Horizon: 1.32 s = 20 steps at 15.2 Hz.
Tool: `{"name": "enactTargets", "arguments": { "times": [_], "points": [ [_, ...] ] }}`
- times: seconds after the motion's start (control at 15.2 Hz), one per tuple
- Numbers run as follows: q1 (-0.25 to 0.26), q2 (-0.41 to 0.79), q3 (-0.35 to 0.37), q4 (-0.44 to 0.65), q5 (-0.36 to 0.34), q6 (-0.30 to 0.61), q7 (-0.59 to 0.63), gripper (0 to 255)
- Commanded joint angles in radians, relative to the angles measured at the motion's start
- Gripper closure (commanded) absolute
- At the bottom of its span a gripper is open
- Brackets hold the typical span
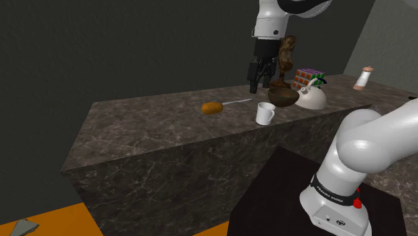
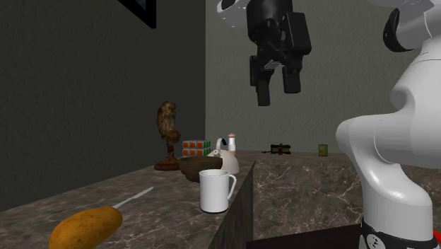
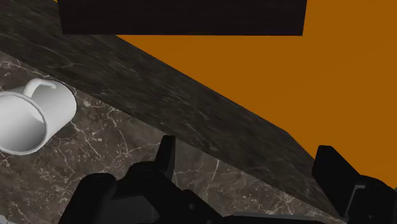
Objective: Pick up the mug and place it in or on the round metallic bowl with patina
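Lower left in the second exterior view, a corn dog lies on the marble table; behind it, bottom centre, the white mug stands upright at the table's edge. Just beyond sits the dark round bowl, and high above, the black fingers hang spread, empty.

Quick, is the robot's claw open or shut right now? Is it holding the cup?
Claw: open, holding nothing. The white mug stands on the counter, apart from the claw.
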Motion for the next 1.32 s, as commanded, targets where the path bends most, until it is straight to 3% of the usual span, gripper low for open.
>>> {"name": "enactTargets", "arguments": {
  "times": [0.0, 0.66, 1.25],
  "points": [
    [0.0, 0.0, 0.0, 0.0, 0.0, 0.0, 0.0, 0],
    [-0.097, 0.036, -0.188, -0.142, -0.129, 0.216, -0.209, 0],
    [-0.167, 0.201, -0.376, -0.161, -0.205, 0.441, -0.402, 0]
  ]
}}
